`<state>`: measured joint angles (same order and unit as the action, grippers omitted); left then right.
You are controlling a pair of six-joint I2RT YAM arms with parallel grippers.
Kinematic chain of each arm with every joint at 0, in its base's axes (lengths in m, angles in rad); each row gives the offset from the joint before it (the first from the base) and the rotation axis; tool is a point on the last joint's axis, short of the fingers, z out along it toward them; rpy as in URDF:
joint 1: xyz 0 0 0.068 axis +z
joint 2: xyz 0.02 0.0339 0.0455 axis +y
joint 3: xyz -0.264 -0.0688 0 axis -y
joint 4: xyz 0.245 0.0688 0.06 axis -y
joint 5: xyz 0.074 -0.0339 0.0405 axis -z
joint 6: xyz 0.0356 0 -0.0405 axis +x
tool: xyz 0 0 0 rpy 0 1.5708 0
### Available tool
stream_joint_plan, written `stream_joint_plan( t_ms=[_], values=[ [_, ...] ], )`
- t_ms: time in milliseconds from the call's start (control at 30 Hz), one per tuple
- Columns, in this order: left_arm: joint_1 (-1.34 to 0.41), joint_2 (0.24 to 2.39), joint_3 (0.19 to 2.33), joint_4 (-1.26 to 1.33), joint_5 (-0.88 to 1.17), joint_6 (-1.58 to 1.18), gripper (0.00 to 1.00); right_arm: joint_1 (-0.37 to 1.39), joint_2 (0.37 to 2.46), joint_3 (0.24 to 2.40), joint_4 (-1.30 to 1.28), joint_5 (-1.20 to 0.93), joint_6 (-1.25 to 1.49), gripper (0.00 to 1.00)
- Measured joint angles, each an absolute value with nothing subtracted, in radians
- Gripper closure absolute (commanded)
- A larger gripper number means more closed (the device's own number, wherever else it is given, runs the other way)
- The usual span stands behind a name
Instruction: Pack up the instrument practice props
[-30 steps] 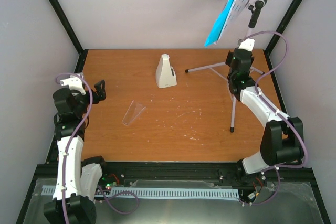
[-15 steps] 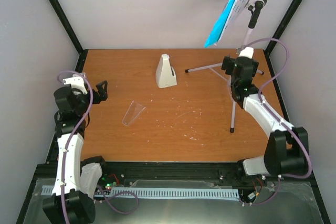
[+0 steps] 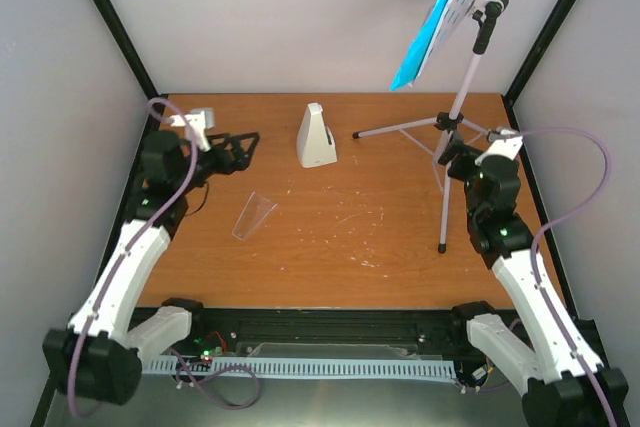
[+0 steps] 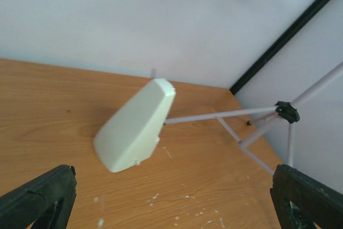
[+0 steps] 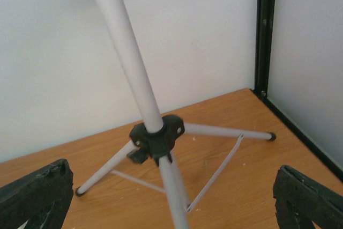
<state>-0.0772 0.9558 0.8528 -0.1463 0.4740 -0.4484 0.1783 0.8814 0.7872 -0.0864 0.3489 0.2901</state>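
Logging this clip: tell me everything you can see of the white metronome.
The metronome is a small off-white pyramid, plastic-looking, broad at the base and narrowing to a small flat top. It stands upright on the wooden table toward the far edge, left of the music stand and apart from its legs. Only the table touches it. The left gripper hangs open to its left, aimed at it. A clear cover lies separately, nearer the arms.

One music stand (image 3: pixel 465 79), one metronome (image 3: pixel 316 137), one clear cover (image 3: pixel 254 217) — and one blue sheaf of pages (image 3: pixel 425 39).
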Motion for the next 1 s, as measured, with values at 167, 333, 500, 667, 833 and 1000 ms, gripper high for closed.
stream_joint_plan(
  t_ms=[167, 333, 500, 667, 833, 1000],
  values=[
    [-0.319, 1.228, 1.063, -0.147, 0.308, -0.482, 0.0, 0.178, 0.748, 0.701, -0.142, 0.268, 0.347, 0.0],
    [-0.487, 1.524, 1.282, -0.194, 0.142, -0.496, 0.01, 0.178, 0.715, 0.707, -0.221, 0.199, 0.366, 0.0],
    [-0.533, 1.786, 1.512, -0.289, 0.055, -0.514, 0.01, 0.178, 0.693, 0.717, -0.294, 0.167, 0.357, 0.0],
    [-0.535, 1.906, 1.617, -0.347, -0.044, -0.509, 0.01, 0.178, 0.664, 0.717, -0.318, 0.151, 0.341, 0.0],
    [-0.535, 1.953, 1.669, -0.367, -0.111, -0.482, 0.13, 0.178, 0.661, 0.717, -0.318, 0.119, 0.333, 0.0],
    [-0.535, 1.982, 1.731, -0.368, -0.127, -0.438, 0.3, 0.178, 0.665, 0.717, -0.318, 0.095, 0.326, 0.0]
  ],
)
